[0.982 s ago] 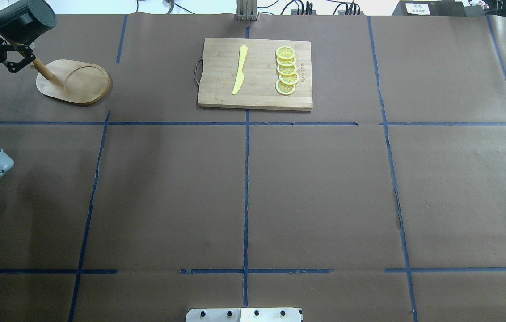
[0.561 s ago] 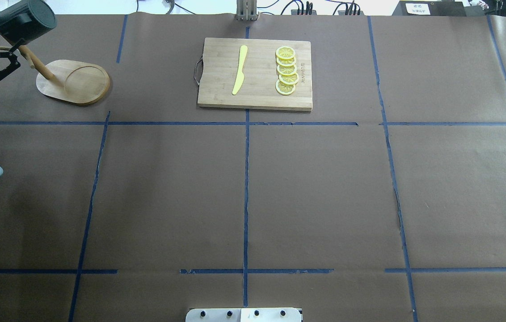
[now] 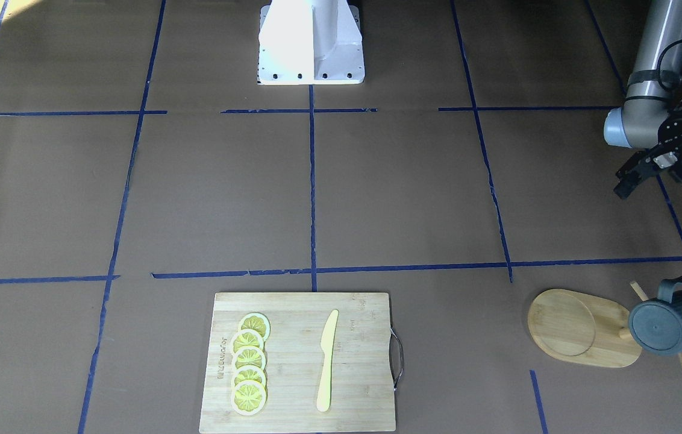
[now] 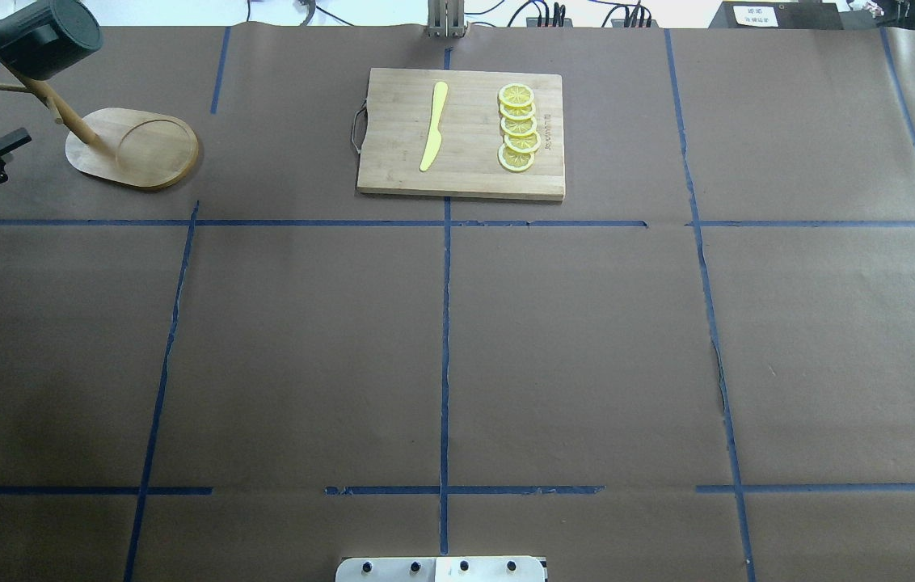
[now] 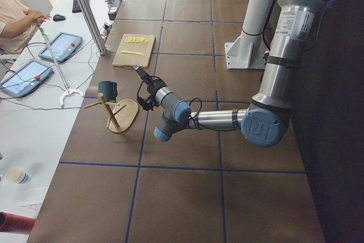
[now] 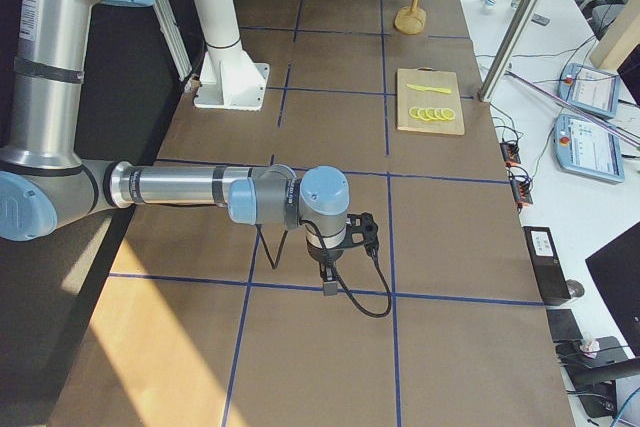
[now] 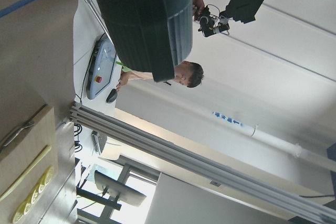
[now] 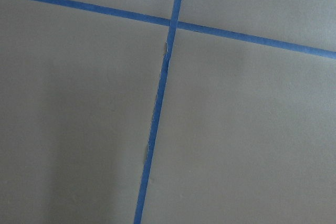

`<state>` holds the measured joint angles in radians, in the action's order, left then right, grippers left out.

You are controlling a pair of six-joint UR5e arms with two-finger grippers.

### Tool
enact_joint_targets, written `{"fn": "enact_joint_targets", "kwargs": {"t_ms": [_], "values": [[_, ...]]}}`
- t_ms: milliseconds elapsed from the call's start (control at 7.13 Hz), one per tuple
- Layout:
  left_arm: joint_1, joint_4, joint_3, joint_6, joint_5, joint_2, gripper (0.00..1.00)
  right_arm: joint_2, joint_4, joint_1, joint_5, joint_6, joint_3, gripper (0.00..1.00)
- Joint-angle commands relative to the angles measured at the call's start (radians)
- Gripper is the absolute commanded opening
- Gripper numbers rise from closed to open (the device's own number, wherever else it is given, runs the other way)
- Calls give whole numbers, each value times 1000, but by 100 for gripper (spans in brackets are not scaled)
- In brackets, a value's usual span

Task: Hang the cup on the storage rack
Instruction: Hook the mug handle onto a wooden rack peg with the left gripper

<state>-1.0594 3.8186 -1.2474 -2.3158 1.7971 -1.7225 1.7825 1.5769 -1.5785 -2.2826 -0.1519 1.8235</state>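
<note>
The dark blue-grey ribbed cup [image 4: 45,36] hangs by its handle on an upper peg of the bamboo storage rack [image 4: 134,149], at the table's far left. It also shows in the front view [image 3: 675,322], above the rack's oval base [image 3: 582,328]. In the left wrist view the cup [image 7: 147,19] fills the top. My left gripper [image 4: 11,158] is open and empty. It hovers apart from the rack, on the side nearer the robot [image 3: 666,181]. My right gripper [image 6: 345,242] shows only in the exterior right view, well above the paper. I cannot tell whether it is open or shut.
A bamboo cutting board [image 4: 474,174] with a metal handle lies at the far middle. It bears a yellow knife [image 4: 433,125] and several lemon slices [image 4: 518,129]. Blue tape lines cross the brown paper. An operator [image 5: 20,21] sits beyond the far edge.
My left gripper has drawn back from the cup and rack toward the robot, open and empty. The cup stays hanging on the peg.
</note>
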Motion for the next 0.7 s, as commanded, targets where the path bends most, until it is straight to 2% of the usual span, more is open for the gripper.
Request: {"fn": "enact_joint_targets", "kwargs": {"t_ms": [0,280,561], "values": [[-85,-141,-32,521,288,43,100,0,0,0,-2,2,-1,100],[-175,-326,-35,968,465,47,100,0,2,2,-3,3,-3,100],[-224,-530,-35,1492,482,102,100,0,3,2,-5,3,-7,100]]}}
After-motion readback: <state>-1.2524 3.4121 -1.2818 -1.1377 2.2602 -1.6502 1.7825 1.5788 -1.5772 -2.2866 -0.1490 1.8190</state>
